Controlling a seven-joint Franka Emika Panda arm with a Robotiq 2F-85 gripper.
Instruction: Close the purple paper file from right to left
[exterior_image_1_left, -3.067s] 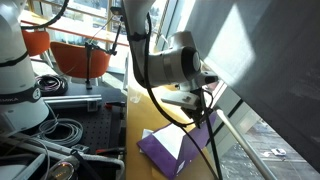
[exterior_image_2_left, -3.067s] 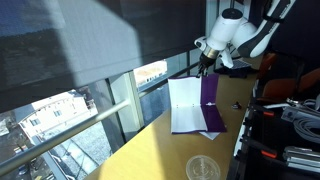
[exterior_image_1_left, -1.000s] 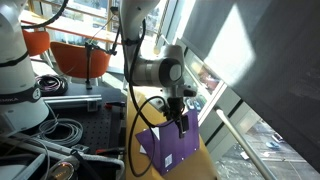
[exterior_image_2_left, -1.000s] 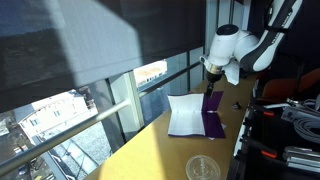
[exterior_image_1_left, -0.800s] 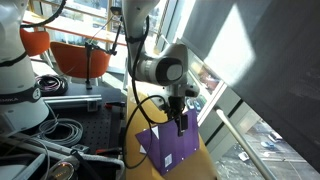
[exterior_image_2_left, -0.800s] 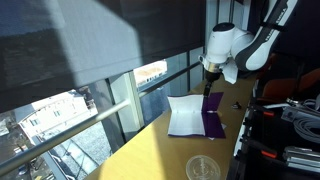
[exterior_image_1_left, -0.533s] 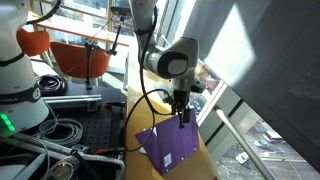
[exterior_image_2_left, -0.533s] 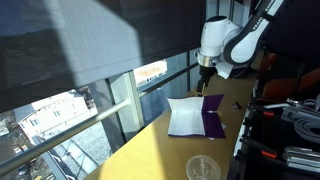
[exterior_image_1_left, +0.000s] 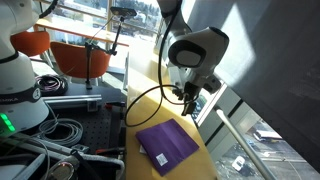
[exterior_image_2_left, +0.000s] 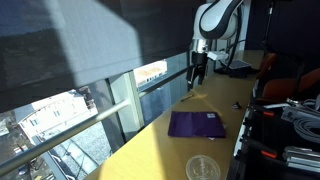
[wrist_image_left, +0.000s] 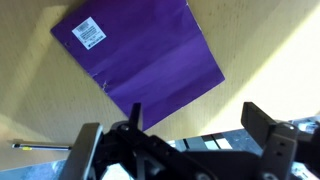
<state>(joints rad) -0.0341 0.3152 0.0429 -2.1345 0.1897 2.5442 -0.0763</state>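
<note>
Between your jaws nothing is held: in the wrist view the two fingers (wrist_image_left: 264, 131) stand spread wide at the bottom edge, released and empty. In both exterior views the jaws hang in the air above the table (exterior_image_1_left: 136, 101), touching nothing, with the arm (exterior_image_2_left: 214, 20) rising behind them.

Below and just ahead of them you have the purple paper file (wrist_image_left: 141, 56). It lies closed and flat on the yellow table top, purple cover up, with no white pages showing. A small white label (wrist_image_left: 90, 33) sits near one corner of the cover. In both exterior views the file (exterior_image_1_left: 167, 146) rests close to the window-side edge of the table, well clear of the jaws.

Farther out, a thin dark rod (wrist_image_left: 36, 146) lies on the table beside the file in the wrist view. A clear round dish (exterior_image_2_left: 205, 168) sits toward the near end of the table in an exterior view, well apart from the file (exterior_image_2_left: 197, 124).
</note>
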